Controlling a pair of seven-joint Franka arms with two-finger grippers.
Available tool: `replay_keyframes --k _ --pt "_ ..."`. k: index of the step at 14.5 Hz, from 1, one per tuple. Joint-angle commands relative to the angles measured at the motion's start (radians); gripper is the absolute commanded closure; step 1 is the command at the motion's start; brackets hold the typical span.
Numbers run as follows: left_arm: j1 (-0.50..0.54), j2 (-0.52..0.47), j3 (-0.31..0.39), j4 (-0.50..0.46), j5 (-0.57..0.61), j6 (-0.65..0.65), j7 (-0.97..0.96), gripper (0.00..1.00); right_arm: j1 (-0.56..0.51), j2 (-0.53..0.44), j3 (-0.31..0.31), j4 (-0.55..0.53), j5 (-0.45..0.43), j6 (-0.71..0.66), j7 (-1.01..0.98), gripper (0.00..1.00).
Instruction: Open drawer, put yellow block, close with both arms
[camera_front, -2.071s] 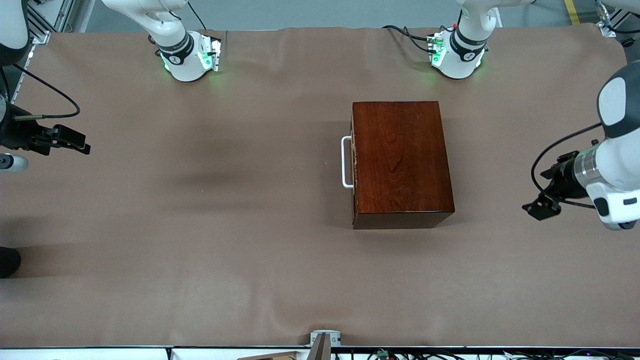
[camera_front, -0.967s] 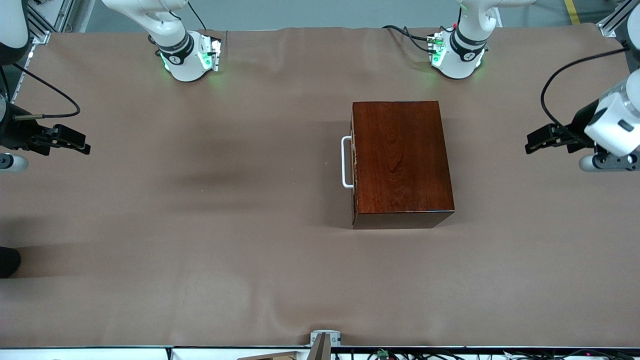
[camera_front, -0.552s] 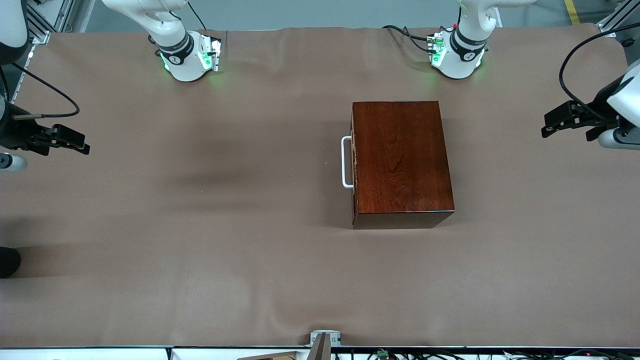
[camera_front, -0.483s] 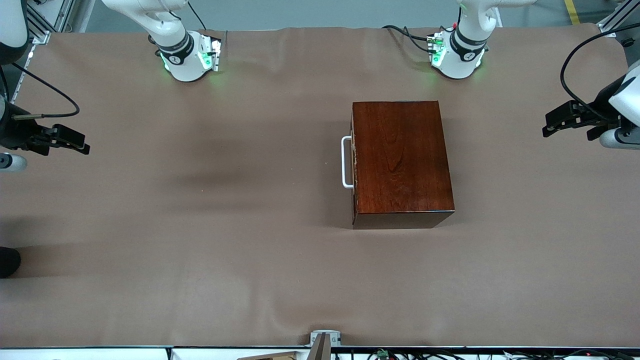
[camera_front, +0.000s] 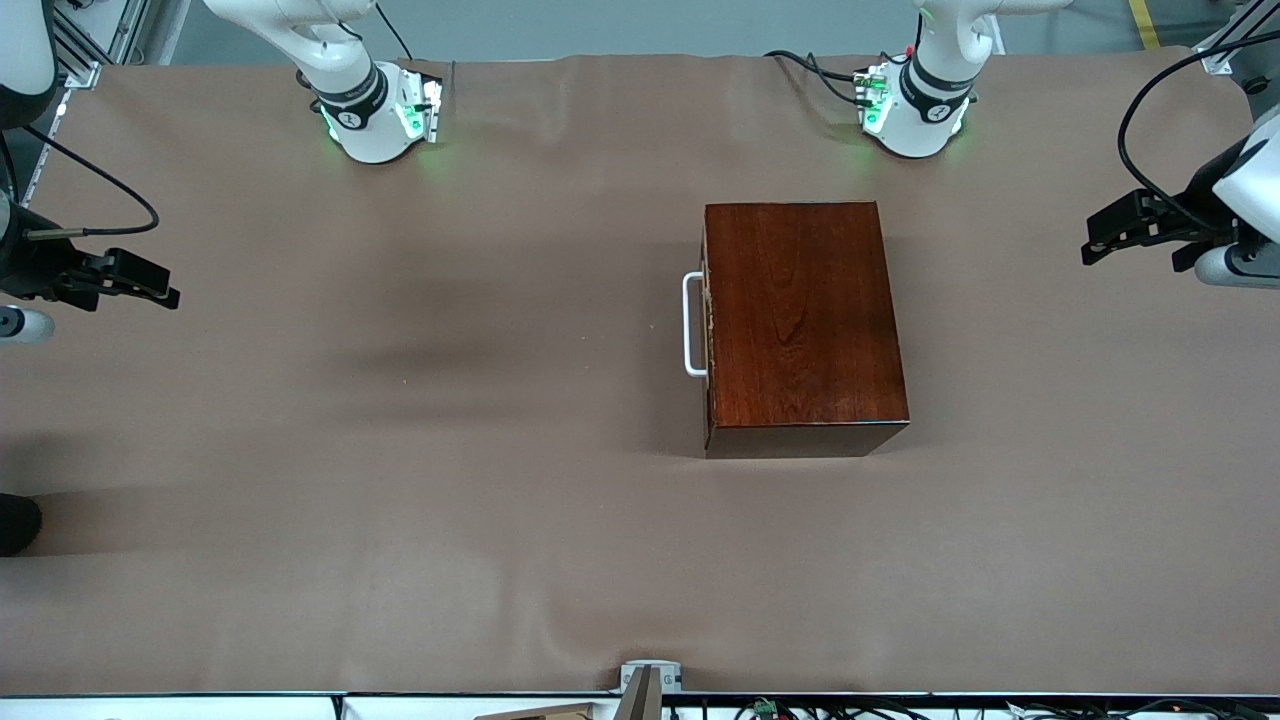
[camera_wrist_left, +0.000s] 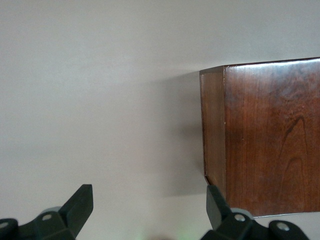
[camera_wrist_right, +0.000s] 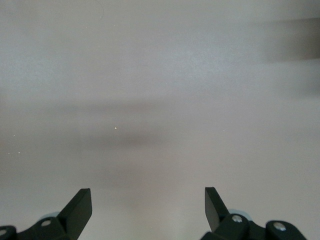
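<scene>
The dark reddish-brown wooden box (camera_front: 805, 320) stands on the table in front of the left arm's base. Its drawer is shut, and the white bar handle (camera_front: 690, 325) faces the right arm's end of the table. The yellow block is out of view. My left gripper (camera_front: 1092, 243) hangs open and empty over the left arm's end of the table, apart from the box. In the left wrist view the box (camera_wrist_left: 270, 140) shows past that open gripper (camera_wrist_left: 149, 206). My right gripper (camera_front: 165, 285) waits open and empty over the right arm's end; the right wrist view (camera_wrist_right: 148, 205) shows only bare cloth.
A brown cloth (camera_front: 450, 450) covers the whole table. The two green-lit arm bases (camera_front: 385, 115) (camera_front: 915, 110) stand along the edge farthest from the front camera. A small metal bracket (camera_front: 648, 680) sits at the nearest edge.
The left arm has swung its gripper along its end of the table toward the bases' edge, then nearly stopped. The right arm, the box and the drawer have not moved.
</scene>
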Motion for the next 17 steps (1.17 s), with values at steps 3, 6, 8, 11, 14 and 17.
replay_keyframes --k 3,6,8,11,14,17 --pt "0.013 0.005 -0.028 0.000 0.057 -0.018 -0.060 0.00 -0.007 -0.014 0.009 -0.004 -0.011 -0.007 0.011 0.00" --pt "0.019 0.020 -0.033 0.014 0.060 -0.004 -0.045 0.00 -0.005 -0.014 0.009 -0.004 -0.011 -0.006 0.011 0.00" --pt "0.020 0.028 -0.033 0.016 0.058 0.008 -0.034 0.00 -0.005 -0.014 0.009 -0.004 -0.011 -0.007 0.011 0.00" --pt "0.012 0.033 -0.033 0.014 0.051 0.008 -0.034 0.00 -0.005 -0.014 0.009 -0.004 -0.011 -0.007 0.011 0.00" --pt "0.007 0.040 -0.034 0.008 0.048 0.003 -0.034 0.00 -0.005 -0.014 0.009 -0.004 -0.011 -0.007 0.011 0.00" --pt "0.006 0.040 -0.034 0.011 0.048 0.003 -0.034 0.00 -0.005 -0.014 0.009 -0.004 -0.011 -0.007 0.011 0.00"
